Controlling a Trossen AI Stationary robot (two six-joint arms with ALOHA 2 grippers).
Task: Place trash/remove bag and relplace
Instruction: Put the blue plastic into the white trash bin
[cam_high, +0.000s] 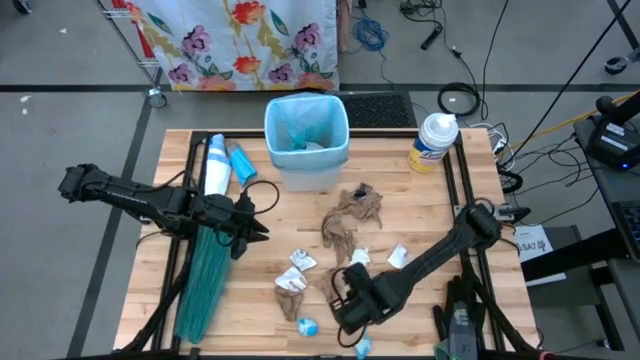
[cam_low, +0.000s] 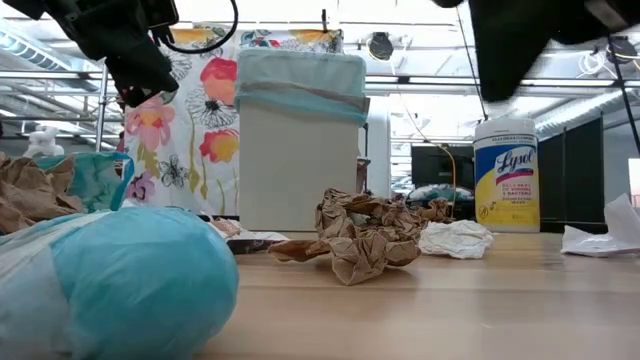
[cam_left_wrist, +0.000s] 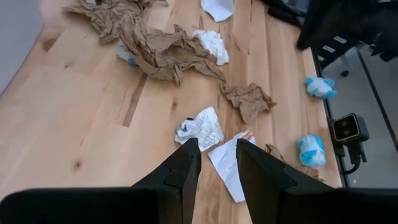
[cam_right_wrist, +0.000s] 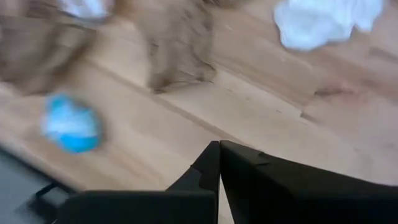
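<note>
The bin (cam_high: 306, 140) wears the pale-blue bag (cam_high: 300, 125) and stands at the table's far middle. Trash lies loose on the wood: brown paper towels (cam_high: 352, 215), white wads (cam_high: 302, 262), a brown scrap (cam_high: 290, 295) and blue wrappers (cam_high: 307, 325). The darker teal-green bag (cam_high: 205, 280) lies long at the table's left. My right gripper (cam_high: 345, 300) hangs shut above the near-middle trash, with nothing between its fingers (cam_right_wrist: 219, 162). My left gripper (cam_left_wrist: 217, 162) waits open above the table's left middle, over bare wood.
A wipes canister (cam_high: 433, 143) stands at the far right, beside the bin. A white bottle (cam_high: 215, 165) and a blue item (cam_high: 243, 163) lie left of the bin. A blue wrapper (cam_low: 130, 280) sits close to the near edge. Black rails run along both table sides.
</note>
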